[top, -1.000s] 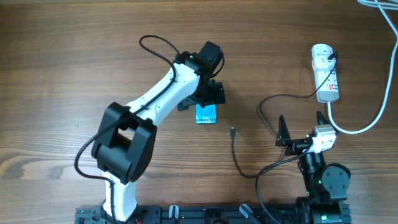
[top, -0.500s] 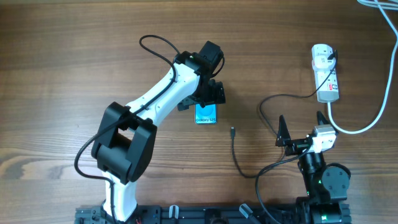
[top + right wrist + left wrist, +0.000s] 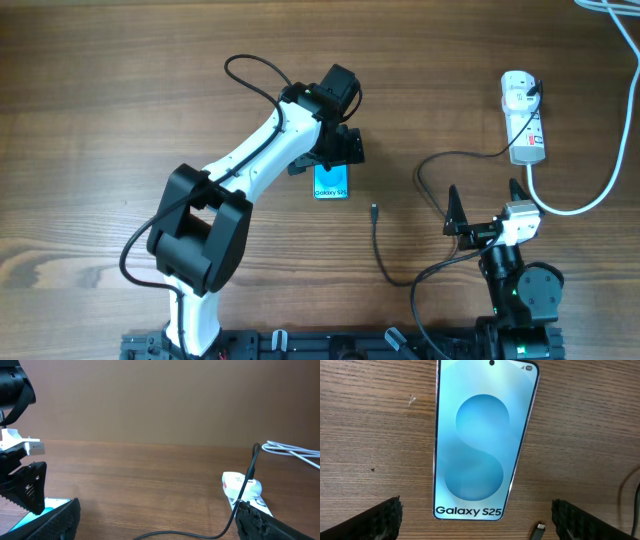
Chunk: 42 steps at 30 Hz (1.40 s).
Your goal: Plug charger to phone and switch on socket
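Overhead showed the left gripper [image 3: 327, 160] above the phone [image 3: 332, 184], jaws wide and empty. The right gripper [image 3: 485, 202] was likewise released, off to the right of the charger tip [image 3: 374, 210] and well apart from the socket [image 3: 524, 118]. Recommended: clamp the phone's 2 long edges squarely and steady it before plugging.

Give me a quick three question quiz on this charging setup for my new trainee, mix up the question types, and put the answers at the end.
1. True or false: the charger tip is already plugged into the phone.
2. Which gripper is above the phone? A left, B right, C neither.
3. Fill in: the dark text on the phone's screen reads ____.

Key
1. False; the tip lies apart from the phone.
2. A; the left gripper, jaws open.
3. Galaxy S25.
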### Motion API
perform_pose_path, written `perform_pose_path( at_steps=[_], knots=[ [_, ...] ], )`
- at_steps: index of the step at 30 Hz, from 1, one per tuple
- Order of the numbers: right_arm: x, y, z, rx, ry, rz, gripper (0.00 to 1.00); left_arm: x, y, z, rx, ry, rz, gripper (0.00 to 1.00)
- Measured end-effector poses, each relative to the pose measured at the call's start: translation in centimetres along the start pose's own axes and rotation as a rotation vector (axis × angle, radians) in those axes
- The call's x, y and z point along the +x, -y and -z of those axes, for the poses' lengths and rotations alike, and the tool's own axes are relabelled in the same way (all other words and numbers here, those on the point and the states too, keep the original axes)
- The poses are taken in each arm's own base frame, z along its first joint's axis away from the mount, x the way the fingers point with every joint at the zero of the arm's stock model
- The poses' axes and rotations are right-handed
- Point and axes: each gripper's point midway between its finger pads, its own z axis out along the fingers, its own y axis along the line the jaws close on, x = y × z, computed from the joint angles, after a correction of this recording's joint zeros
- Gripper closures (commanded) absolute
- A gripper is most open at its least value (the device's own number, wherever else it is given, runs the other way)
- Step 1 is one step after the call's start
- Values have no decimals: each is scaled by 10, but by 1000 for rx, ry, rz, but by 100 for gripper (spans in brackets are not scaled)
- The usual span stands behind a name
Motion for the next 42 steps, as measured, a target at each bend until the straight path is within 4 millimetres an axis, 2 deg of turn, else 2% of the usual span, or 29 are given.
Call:
perform_pose_path(
  at_steps=[18,22,26,30,35,42],
  knots=[
    [0,0,0,0,0,0,1,-4,5,-1,-21,51,-21,0],
    [0,0,0,0,0,0,0,-7,18,-1,-31,115,-77,0],
    [0,0,0,0,0,0,0,-13,19,-1,-34,146,-97,0],
    [0,0,0,0,0,0,0,-15,18,-12,-49,140,-134,0],
    [0,0,0,0,0,0,0,-14,11,-42,-99,110,-172,0],
    [0,0,0,0,0,0,0,-14,9,-52,-115,97,-213,0]
  ],
)
